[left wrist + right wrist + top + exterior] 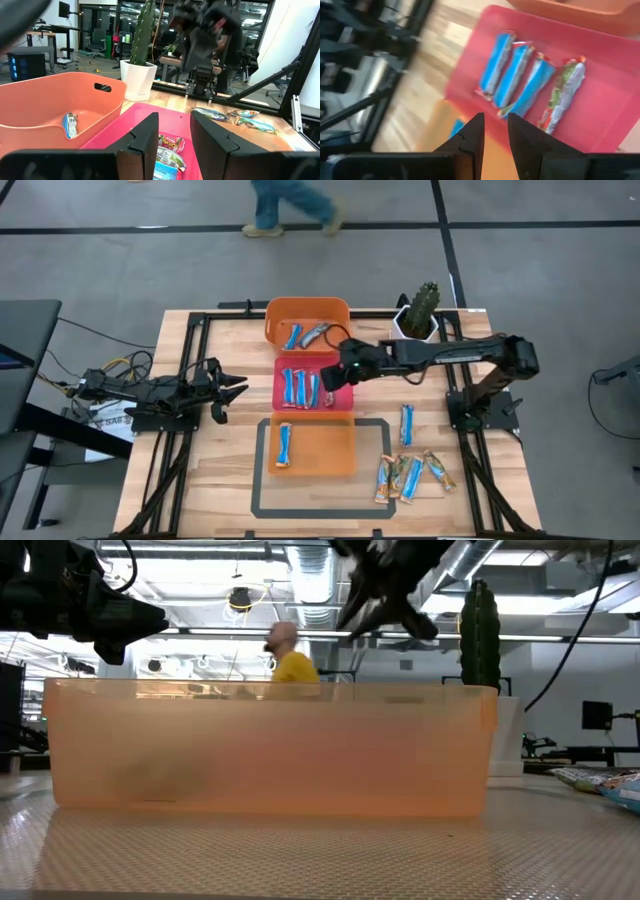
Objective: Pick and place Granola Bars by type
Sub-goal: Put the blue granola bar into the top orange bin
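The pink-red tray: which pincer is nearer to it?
Right. The right pincer hangs over the pink-red tray's right edge, empty; the left pincer waits beside the tray's left, apart.

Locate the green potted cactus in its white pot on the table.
In the high view, the green potted cactus stands at the table's far edge on the right-hand side, just right of the far orange plastic tray and beside the right arm.

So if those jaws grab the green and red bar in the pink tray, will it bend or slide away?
The green and red bar looks foil-wrapped and shiny, so it may slip in a loose pinch. It lies flat and slim in the pink tray, so probably light, unlikely to roll. Its crimped ends look floppy; the middle probably holds its shape.
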`<state>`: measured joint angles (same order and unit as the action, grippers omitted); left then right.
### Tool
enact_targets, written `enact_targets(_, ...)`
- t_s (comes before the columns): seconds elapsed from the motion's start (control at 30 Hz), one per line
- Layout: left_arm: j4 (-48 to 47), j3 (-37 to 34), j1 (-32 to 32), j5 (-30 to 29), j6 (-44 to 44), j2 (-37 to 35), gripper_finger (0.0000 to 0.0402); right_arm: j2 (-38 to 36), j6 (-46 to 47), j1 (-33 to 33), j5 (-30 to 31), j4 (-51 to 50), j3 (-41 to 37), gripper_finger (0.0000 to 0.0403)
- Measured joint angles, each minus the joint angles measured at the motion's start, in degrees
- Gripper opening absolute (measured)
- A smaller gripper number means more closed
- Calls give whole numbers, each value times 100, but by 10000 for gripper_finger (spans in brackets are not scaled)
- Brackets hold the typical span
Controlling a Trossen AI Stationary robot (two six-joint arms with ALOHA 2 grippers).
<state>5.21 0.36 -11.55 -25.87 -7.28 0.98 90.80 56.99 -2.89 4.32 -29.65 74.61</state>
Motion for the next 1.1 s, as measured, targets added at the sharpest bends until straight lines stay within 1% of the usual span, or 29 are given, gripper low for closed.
enact_targets(0.27,1,2,2,-1,1,0,105,-581,3,106,2,8,-6,77)
enact_targets(0.4,0,1,0,0,0,-1,105,-798,5,120,-2,-15,-248,77)
enact_targets(0.47,2,0,2,-2,-1,-1,105,-929,104,145,2,-31,-508,77)
enact_targets(0.67,0,0,0,0,0,1,105,-1471,956,408,-39,-48,-1577,77)
enact_targets(0.93,0,1,1,-2,1,-1,105,-2296,2188,1113,-293,-197,-3052,77)
enact_targets(1.1,2,0,2,-2,-1,1,105,-2666,2937,1585,-284,-928,-3569,77)
